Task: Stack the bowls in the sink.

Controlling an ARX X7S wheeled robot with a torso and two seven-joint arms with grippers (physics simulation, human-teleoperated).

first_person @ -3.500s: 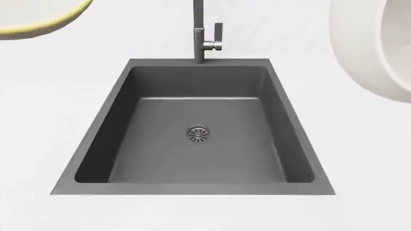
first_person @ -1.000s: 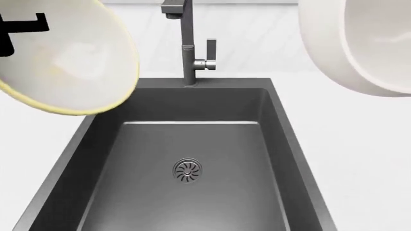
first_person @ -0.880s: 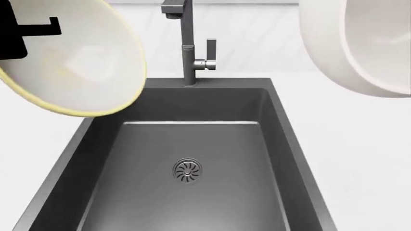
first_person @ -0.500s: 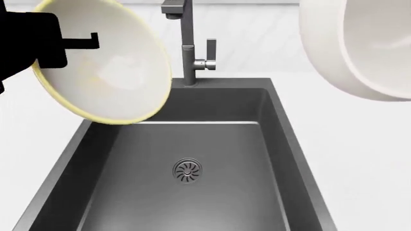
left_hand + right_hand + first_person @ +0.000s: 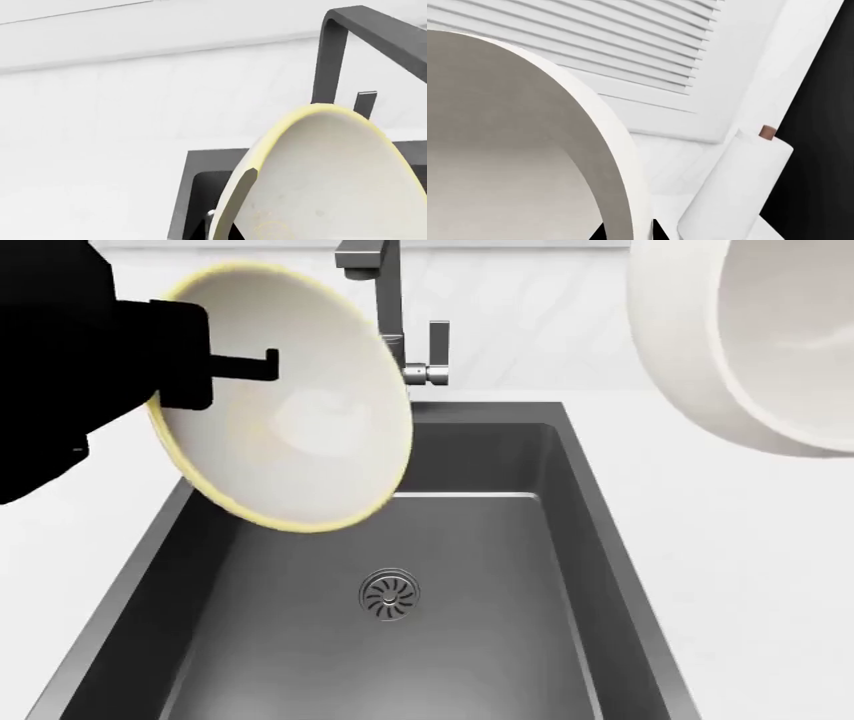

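Glossy, stiff, probably slippy cream bowl (image 5: 287, 420) upper left, pinched at the rim by left fingers (image 5: 254, 363); white bowl (image 5: 754, 340) rim-pinched too, right.

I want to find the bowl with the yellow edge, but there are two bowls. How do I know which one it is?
Find the big dark grey sink with the tall faucet. Up over its left side, the black left gripper holds the cream bowl tilted on its edge. It has a pale yellow rim; the white bowl on the right is bigger, deeper and plain.
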